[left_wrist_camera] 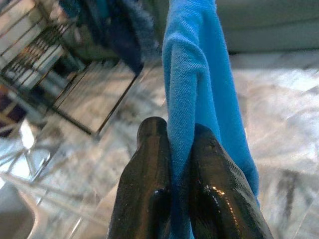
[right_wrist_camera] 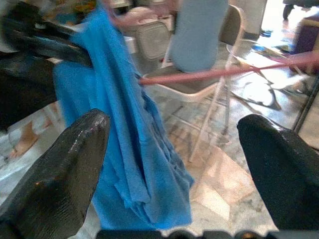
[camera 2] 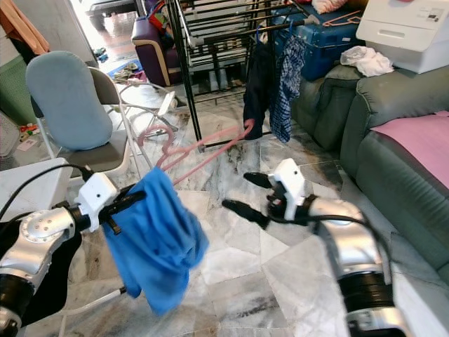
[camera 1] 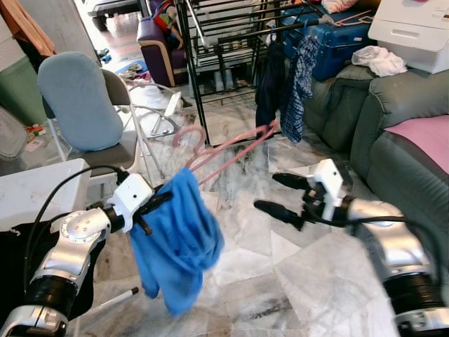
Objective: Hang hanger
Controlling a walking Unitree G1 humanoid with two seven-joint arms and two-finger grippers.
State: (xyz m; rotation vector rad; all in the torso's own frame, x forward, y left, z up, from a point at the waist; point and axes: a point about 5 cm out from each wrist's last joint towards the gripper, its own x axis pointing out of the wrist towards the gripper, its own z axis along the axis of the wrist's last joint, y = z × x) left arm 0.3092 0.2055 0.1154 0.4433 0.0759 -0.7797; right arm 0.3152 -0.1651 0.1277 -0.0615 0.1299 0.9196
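Hanger (camera 1: 224, 151), pink, carries blue cloth (camera 1: 179, 239) I've pinched in left gripper (camera 1: 156, 203); right gripper (camera 1: 280, 195) spread empty, ready to steady it.

The left claw (camera 1: 158, 203) is on the left, clamped on a cloth (camera 1: 179, 239) that hangs from a hanger (camera 1: 224, 151). The hanger reaches forward toward the rack (camera 1: 224, 49) behind it. The right claw (camera 1: 280, 196), spread, is to the right of the cloth, apart from it. A chair (camera 1: 88, 105) stands at the left, a sofa (camera 1: 400, 140) at the right. Clothes (camera 1: 284, 81) hang on the rack.
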